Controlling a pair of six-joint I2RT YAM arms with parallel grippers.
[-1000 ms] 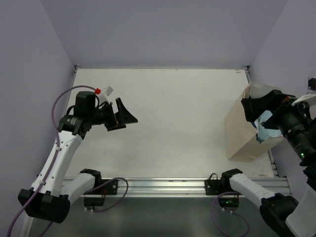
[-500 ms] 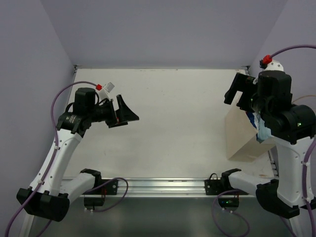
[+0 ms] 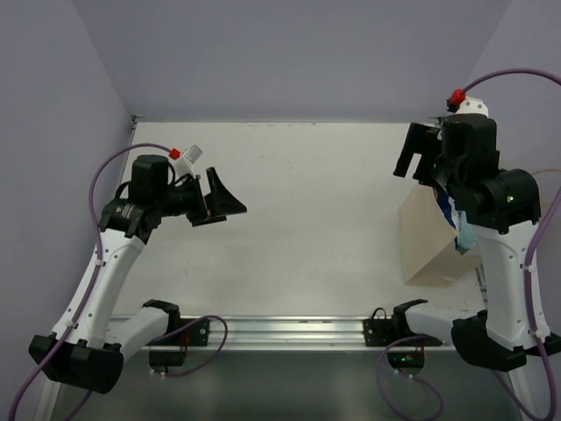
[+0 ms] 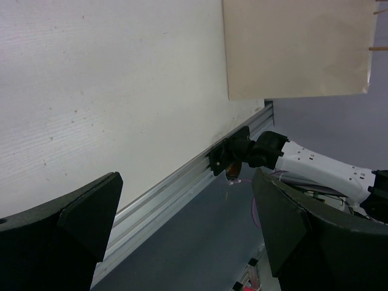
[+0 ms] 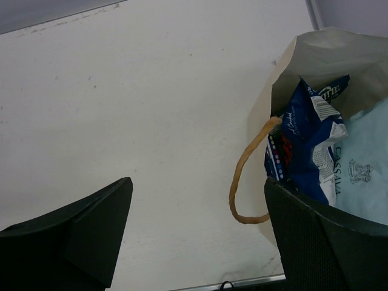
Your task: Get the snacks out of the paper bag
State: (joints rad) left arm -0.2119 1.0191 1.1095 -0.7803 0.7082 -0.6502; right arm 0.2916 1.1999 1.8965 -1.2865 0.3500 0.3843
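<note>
The bag [image 3: 428,241] is standing at 3 o'clock on the bench [image 3: 307,193], with snacks [image 5: 303,145] peeking out. The right tool [image 3: 417,163] is hanging wide open near its mouth, holding nothing. The left tool [image 3: 230,209] is open too, at 9 o'clock.

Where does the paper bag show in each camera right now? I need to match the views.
Top external: the paper bag stands at the right edge, towards the front, partly hidden by the right arm.
Left wrist: the paper bag is at the upper right, showing a flat side.
Right wrist: the paper bag is on the right, mouth open, with the snacks inside.
Shared landmark: the white tabletop it stands on.
</note>
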